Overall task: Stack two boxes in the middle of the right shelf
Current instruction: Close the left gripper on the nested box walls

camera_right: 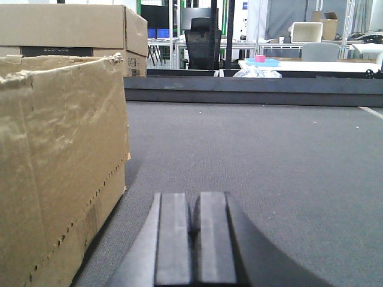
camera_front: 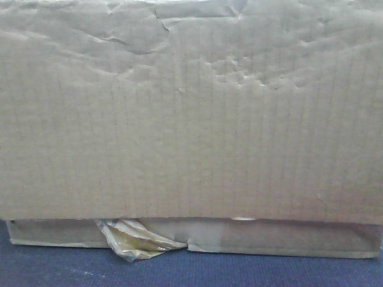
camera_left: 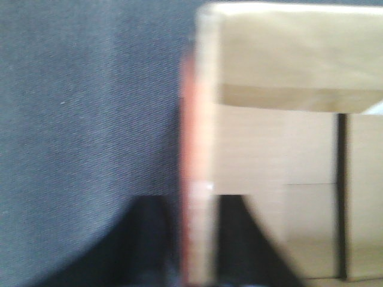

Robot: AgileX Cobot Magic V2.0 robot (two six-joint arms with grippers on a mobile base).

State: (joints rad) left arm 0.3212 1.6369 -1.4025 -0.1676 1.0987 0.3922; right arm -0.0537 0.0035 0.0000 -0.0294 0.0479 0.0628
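A tan cardboard box [camera_front: 191, 119] with a creased, dented face fills the front view; a crumpled tape scrap [camera_front: 140, 239] hangs at its bottom edge. In the left wrist view my left gripper [camera_left: 196, 239] straddles the box's upright wall [camera_left: 197, 149], one dark finger outside and one inside, shut on that wall. My right gripper [camera_right: 192, 221] is shut with nothing in it, low over the carpet just right of the torn-edged box [camera_right: 60, 167]. A second cardboard box [camera_right: 72, 27] stands behind it. The shelf is out of view.
Grey-blue carpet [camera_right: 257, 161] stretches right of the box. A dark low ledge [camera_right: 251, 89] crosses the back. Beyond it stand a black office chair [camera_right: 200, 39] and tables with a blue tray [camera_right: 262, 61].
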